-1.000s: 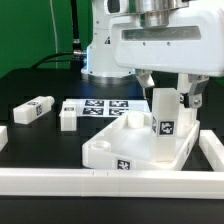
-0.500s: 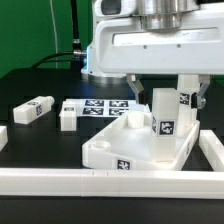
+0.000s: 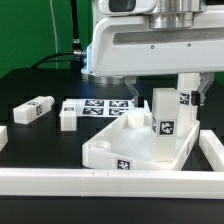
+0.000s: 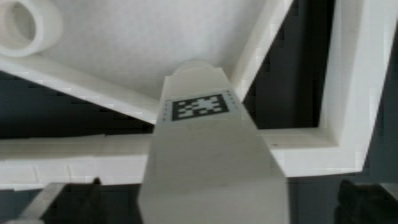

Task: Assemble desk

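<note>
Gripper (image 3: 168, 88): wide open, empty, still around the leg's top.
Leg: upright in desk top (image 3: 110, 152) corner.
Meaning: leg seems released; a loose leg (image 3: 35, 108) likely follows.

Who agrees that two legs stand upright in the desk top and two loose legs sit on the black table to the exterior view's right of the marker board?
No, wrong side. The exterior view shows the outer loose leg and the inner loose leg to its left of the marker board. The front leg and rear leg do stand upright in the desk top.
</note>
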Motion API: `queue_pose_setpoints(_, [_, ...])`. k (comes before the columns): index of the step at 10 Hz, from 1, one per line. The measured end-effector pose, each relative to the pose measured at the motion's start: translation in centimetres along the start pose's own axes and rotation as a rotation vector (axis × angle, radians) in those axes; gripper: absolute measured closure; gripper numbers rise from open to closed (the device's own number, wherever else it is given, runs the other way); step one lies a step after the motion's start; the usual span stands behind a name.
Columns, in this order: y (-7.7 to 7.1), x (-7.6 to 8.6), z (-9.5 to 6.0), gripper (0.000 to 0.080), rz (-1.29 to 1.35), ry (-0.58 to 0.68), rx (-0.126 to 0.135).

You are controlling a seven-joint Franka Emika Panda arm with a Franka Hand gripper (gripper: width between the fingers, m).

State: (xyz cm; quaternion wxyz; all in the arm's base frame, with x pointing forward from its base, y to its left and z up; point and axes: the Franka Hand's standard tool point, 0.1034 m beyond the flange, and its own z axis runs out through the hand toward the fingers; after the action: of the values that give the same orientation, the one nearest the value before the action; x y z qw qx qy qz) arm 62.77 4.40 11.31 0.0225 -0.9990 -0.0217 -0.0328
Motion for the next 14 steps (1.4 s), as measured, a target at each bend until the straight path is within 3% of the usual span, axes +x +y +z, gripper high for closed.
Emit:
queue_pose_setpoints(2, [0.05, 0.02, -0.01, 0.0150, -0.053, 0.000, -0.006])
queue_pose_setpoints(4, [0.05, 0.02, 0.00, 0.0397, -0.052, 0.000, -0.006])
queue_pose_setpoints(5, [0.05, 0.02, 0.00, 0.0397, -0.044, 0.000, -0.006])
queue_pose_setpoints(6, [0.05, 0.02, 0.00, 0.0511, -0.030, 0.000, -0.006])
queue_pose_setpoints(9, [0.02, 0.01, 0.01, 0.0511, 0.088, 0.001, -0.003])
queue_pose_setpoints(12, [-0.01, -0.08, 0.09, 0.0511, 0.416, -0.003, 0.028])
queue_pose_setpoints(14, [0.06, -0.14, 0.12, 0.0511, 0.622, -0.006, 0.027])
